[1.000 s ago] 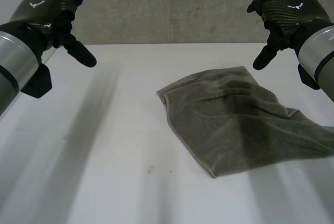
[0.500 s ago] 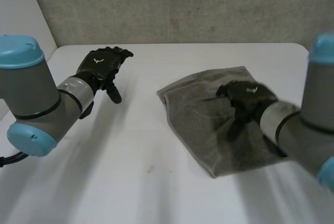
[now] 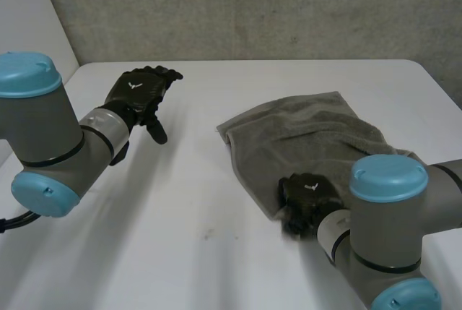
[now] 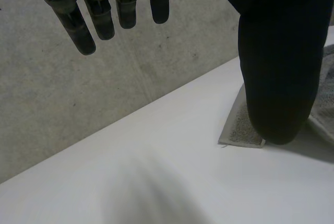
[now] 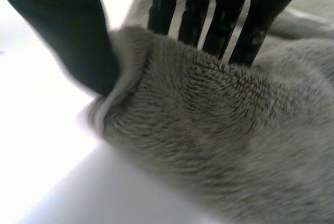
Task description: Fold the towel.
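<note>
Worktop (image 3: 180,201), white, carries one grey towel (image 3: 310,129), which lies rumpled and askew ahead of the right hand (image 3: 307,198) and well apart from the left hand (image 3: 141,93). The right hand sits on the towel's near corner. In its wrist view the thumb (image 5: 68,41) is on one side of a raised ridge of the edge and the fingers (image 5: 224,20) are on the other, so it reads as pinching the cloth. The left hand hovers above the worktop, fingers hanging straight, holding nothing. The rest of the towel stretches away beyond the right fingertips, so the fold likely carries that corner forward over the cloth. The right hand is much the nearer.
</note>
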Robot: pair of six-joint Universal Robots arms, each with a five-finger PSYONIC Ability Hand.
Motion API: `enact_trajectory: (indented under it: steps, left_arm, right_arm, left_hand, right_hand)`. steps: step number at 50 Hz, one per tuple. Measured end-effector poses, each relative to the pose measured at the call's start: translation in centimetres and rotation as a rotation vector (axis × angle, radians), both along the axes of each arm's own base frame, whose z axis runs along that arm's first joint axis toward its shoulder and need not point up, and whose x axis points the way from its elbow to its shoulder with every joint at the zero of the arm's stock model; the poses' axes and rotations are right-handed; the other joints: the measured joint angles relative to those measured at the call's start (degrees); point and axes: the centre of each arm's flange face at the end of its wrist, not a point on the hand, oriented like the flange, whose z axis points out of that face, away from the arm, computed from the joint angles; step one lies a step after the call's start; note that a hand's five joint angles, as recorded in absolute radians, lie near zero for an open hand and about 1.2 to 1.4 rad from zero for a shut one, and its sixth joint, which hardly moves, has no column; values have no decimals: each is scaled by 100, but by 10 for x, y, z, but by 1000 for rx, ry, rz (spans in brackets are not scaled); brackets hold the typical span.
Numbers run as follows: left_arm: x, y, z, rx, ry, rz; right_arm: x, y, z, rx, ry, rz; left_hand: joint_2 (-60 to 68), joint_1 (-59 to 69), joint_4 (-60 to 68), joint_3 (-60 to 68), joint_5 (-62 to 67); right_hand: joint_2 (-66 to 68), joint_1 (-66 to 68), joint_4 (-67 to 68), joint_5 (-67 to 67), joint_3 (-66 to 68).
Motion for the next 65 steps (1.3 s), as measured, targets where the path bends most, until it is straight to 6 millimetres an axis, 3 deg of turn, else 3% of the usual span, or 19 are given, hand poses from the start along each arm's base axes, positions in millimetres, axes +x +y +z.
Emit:
enact_trajectory:
  steps: [4,5,7,8,11,17,26,39,43,44,45,46,48,55,57,60,61,62,65]
  left_arm:
    - [-2,2,0,2,0,-6]
    - [-2,2,-1,3,0,-8]
    - [-4,4,-3,8,-1,-13]
    - [-4,4,-3,8,-1,-13]
    - [-11,7,-12,18,-4,-33]
    - [-28,11,-31,17,-3,-79]
    - [-58,20,-60,42,62,-192]
    - [-101,36,-102,132,140,-369]
    - [-106,37,-106,126,145,-380]
    - [-110,36,-108,110,152,-381]
    - [-110,36,-108,110,152,-381]
    - [-112,33,-107,85,161,-370]
    - [-112,23,-101,16,181,-307]
    - [-91,-3,-77,-108,195,-112]
    - [-78,-9,-65,-142,184,-53]
    - [-39,-15,-27,-231,119,61]
    - [-39,-15,-27,-231,119,61]
    - [-25,-10,-10,-269,85,87]
    - [-6,8,15,-316,22,101]
  right_arm:
    - [-3,-9,16,-104,-13,-42]
    - [-3,-11,21,-131,-18,-48]
    - [-4,-14,43,-224,-40,-58]
    - [-4,-14,43,-224,-40,-58]
    - [-5,-11,83,-362,-60,-33]
    - [-8,5,120,-449,0,62]
    - [-21,32,143,-422,70,127]
    - [-40,62,188,-552,-5,97]
    - [-42,66,193,-569,-13,94]
    - [-44,69,196,-575,-14,92]
    - [-44,69,196,-575,-14,92]
    - [-45,70,197,-576,-14,92]
    - [-47,72,197,-568,-5,91]
    - [-52,63,192,-552,21,66]
    - [-53,59,191,-549,29,55]
    - [-57,34,175,-502,84,24]
    - [-57,34,175,-502,84,24]
    - [-56,25,167,-476,103,29]
    - [-50,11,149,-418,131,56]
  left_hand:
    - [0,0,0,0,0]
    - [0,0,0,0,0]
    - [0,0,0,0,0]
    - [0,0,0,0,0]
    - [0,0,0,0,0]
    - [-58,-21,-55,-60,-7]
    - [-92,-48,-93,-98,-1]
    - [-12,0,-14,-9,5]
    - [873,1012,884,871,857]
    - [2128,2309,2069,2068,2067]
    - [2128,2309,2069,2068,2067]
    - [2225,2387,2218,2217,2167]
    - [4353,4460,4352,4348,4309]
    - [5638,5474,5622,5631,5522]
    - [5661,5476,5645,5653,5541]
    - [5797,5629,5791,5790,5676]
    - [5797,5629,5791,5790,5676]
    - [5811,5700,5800,5801,5715]
    - [5823,5730,5818,5817,5737]
  right_hand:
    - [0,0,0,0,0]
    - [1729,1284,1993,1872,1937]
    - [1729,1284,2027,1883,1939]
    - [1729,1284,2027,1883,1939]
    - [1729,1284,2039,1887,1939]
    - [1729,1284,2043,1914,1939]
    - [1729,1284,2047,1920,1979]
    - [1729,1284,2069,1922,1984]
    - [1729,1284,2069,1922,1984]
    - [1729,1284,2069,1923,1984]
    - [1729,1284,2069,1923,1984]
    - [1729,1284,2069,1923,1984]
    - [1729,1284,2069,1925,1984]
    - [1729,1284,2070,1927,1984]
    - [1729,1284,2070,1928,1984]
    - [1729,1284,2070,1934,1984]
    - [1729,1284,2070,1934,1984]
    - [1729,1281,2070,1934,1984]
    - [1767,1281,2070,1939,1984]
